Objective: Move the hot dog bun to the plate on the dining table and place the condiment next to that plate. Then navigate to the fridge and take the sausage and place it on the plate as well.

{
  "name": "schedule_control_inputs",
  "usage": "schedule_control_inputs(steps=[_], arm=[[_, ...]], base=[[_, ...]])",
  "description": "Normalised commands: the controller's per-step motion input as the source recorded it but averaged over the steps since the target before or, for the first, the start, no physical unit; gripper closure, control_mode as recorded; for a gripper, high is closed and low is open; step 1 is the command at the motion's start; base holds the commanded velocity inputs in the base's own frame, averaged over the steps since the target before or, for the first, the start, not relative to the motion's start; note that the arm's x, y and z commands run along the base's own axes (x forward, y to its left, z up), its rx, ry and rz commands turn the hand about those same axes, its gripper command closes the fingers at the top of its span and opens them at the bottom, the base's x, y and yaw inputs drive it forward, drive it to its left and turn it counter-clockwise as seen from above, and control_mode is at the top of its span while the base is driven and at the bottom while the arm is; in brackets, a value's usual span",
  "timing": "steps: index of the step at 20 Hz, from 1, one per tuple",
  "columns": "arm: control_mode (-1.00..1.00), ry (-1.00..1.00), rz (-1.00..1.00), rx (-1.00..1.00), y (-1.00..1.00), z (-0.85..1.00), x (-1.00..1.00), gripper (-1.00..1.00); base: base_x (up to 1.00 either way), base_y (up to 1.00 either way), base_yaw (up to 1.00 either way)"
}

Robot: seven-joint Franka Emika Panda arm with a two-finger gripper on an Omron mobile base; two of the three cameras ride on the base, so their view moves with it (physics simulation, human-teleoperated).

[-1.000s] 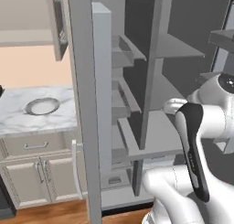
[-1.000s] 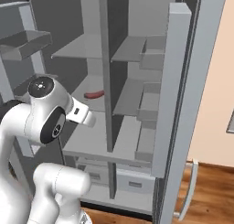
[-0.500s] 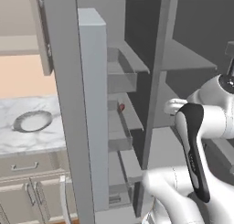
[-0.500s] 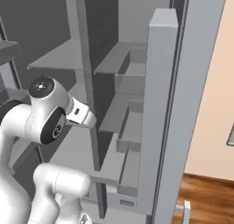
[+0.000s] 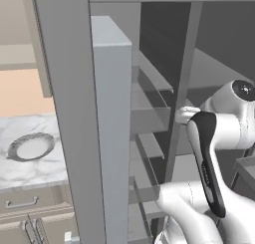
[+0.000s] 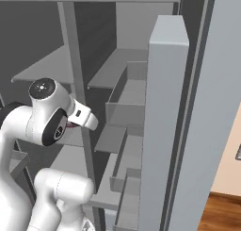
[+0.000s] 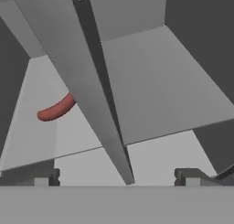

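The fridge [image 5: 74, 88] stands open right in front of me, its grey shelves close on both sides. The sausage [image 7: 57, 109], a pinkish-brown curved link, lies on a shelf left of the fridge's central divider [image 7: 91, 81], which hides its right end. A sliver of the sausage [image 6: 71, 125] peeks out behind my wrist in the right base view. My gripper [image 7: 118, 178] is open with nothing between its fingers. It points at the divider's front edge and stands short of the shelf, with the sausage ahead and to the left.
The fridge's open doors carry bins [image 6: 127, 98] and stand close on either side of the arm. Left of the fridge is a marble counter [image 5: 20, 173] with a silvery dish [image 5: 31, 147] and drawers [image 5: 20, 203] beneath. Wood floor [image 6: 221, 211] shows at lower right.
The base has driven closer to the fridge, so both base views have closed in on the shelves and doors. The gripper has stayed open.
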Motion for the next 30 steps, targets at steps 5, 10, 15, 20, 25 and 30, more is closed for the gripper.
schedule_control_inputs(steps=[5,10,15,20,25,30], arm=[[-1.00,0.00,-0.05,0.00,0.50,0.00,0.09,-1.00],[-1.00,0.05,-0.02,0.01,0.54,-0.04,-0.02,-1.00],[-1.00,0.09,0.00,0.13,0.31,-0.17,-0.01,-1.00],[-1.00,0.09,0.00,0.14,0.12,-0.32,0.00,-1.00],[-1.00,0.03,0.00,0.05,0.11,-0.30,0.05,-1.00],[-1.00,0.00,-0.01,0.07,0.24,-0.26,0.30,-1.00]], base=[[0.00,0.00,0.00],[0.00,0.00,0.00],[0.00,0.00,0.00],[0.00,0.00,0.00],[0.00,0.00,0.00],[0.00,0.00,0.00]])
